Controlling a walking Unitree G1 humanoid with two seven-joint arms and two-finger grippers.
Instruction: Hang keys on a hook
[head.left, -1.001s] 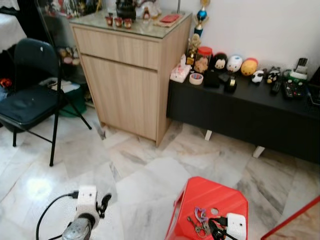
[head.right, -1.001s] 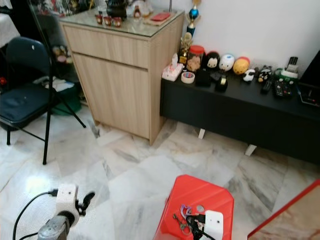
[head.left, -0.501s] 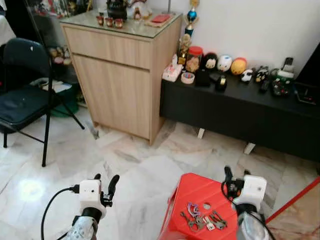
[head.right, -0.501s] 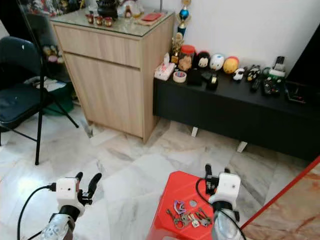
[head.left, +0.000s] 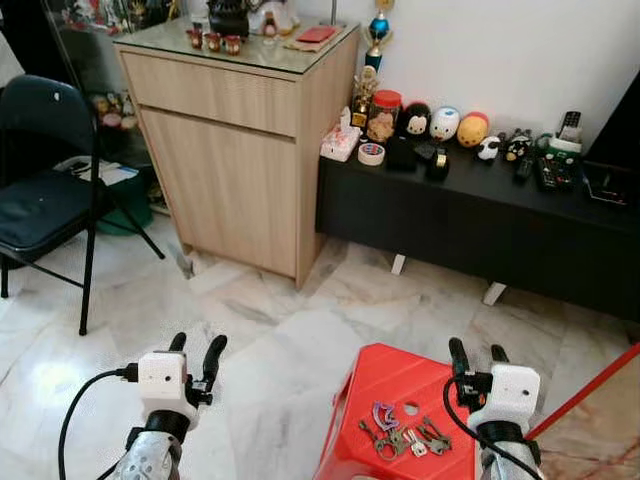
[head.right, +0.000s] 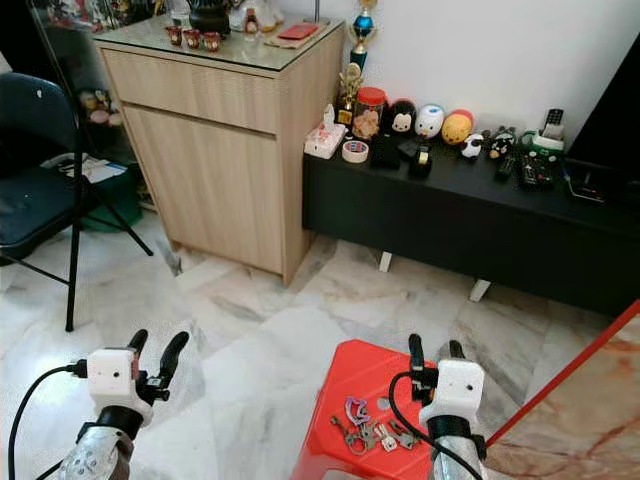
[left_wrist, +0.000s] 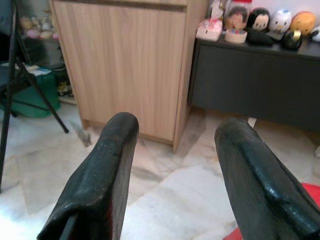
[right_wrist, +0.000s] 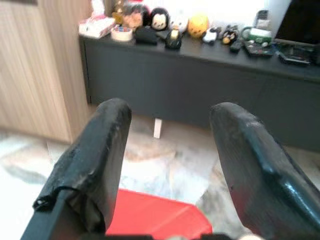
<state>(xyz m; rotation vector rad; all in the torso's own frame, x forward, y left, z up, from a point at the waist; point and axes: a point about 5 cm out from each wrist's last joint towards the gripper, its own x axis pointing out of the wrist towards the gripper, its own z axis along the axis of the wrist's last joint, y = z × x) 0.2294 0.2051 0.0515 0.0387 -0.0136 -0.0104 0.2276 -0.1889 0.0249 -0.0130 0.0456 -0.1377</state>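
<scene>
So the keys (head.left: 404, 438) are just lying in a loose bunch on top of the red stool (head.left: 398, 383), right beside the right claw (head.left: 478, 357) on its inner side and a bit lower in the head views. They're not touching it. That right claw is raised over the stool's far right edge with its two black fingers pointing up and spread apart, gripping nothing. You can see the wide gap between its fingers (right_wrist: 95, 160) in the wrist shot, with the red stool top showing low between them.

The left claw (head.left: 196, 350) is up too, well apart from the stool on the other side, hovering over the marble floor (head.left: 250, 330). Fingers parted, nothing in them either.

Out ahead of both claws is a light wood cabinet (head.left: 240, 150) with a glass top, and next to it, past the right claw, a long black desk (head.left: 470, 215) lined with little plush toys (head.left: 445, 122), a tape roll and remotes. A dark folding chair (head.left: 50, 190) sits off beyond the left claw.
</scene>
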